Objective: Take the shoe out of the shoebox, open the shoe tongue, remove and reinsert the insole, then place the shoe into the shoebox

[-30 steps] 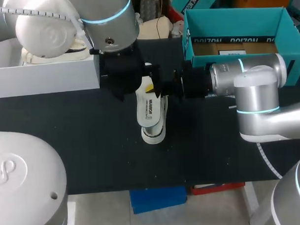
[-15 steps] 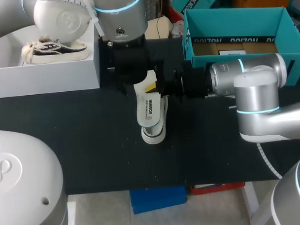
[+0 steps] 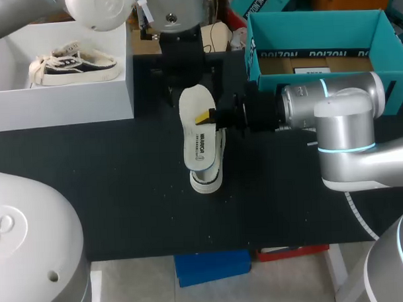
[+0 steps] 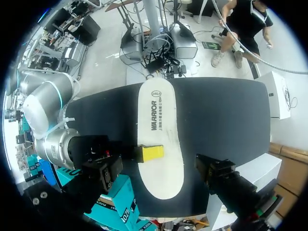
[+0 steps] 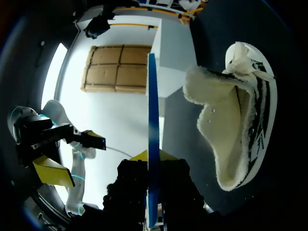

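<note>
A white insole (image 3: 197, 134) hangs flat above the white shoe (image 3: 208, 180), which lies on the black table and shows only at its near end. My right gripper (image 3: 205, 116) comes in from the right and is shut on the insole's edge. In the right wrist view the insole (image 5: 152, 144) is seen edge-on as a thin blue line between the fingers, with the shoe (image 5: 236, 120) beside it. My left gripper (image 3: 189, 85) stands open behind the insole, touching nothing. In the left wrist view the insole (image 4: 156, 139) lies ahead of the wide-open left gripper (image 4: 161, 173) and hides the shoe.
A white shoebox (image 3: 61, 106) at the back left holds a second shoe (image 3: 73, 64). A teal box (image 3: 317, 37) stands at the back right, behind my right arm. The black table has free room in front of the shoe.
My left arm has pulled back toward the table's far edge, uncovering the insole and the white shoebox. The right gripper and insole have not moved.
</note>
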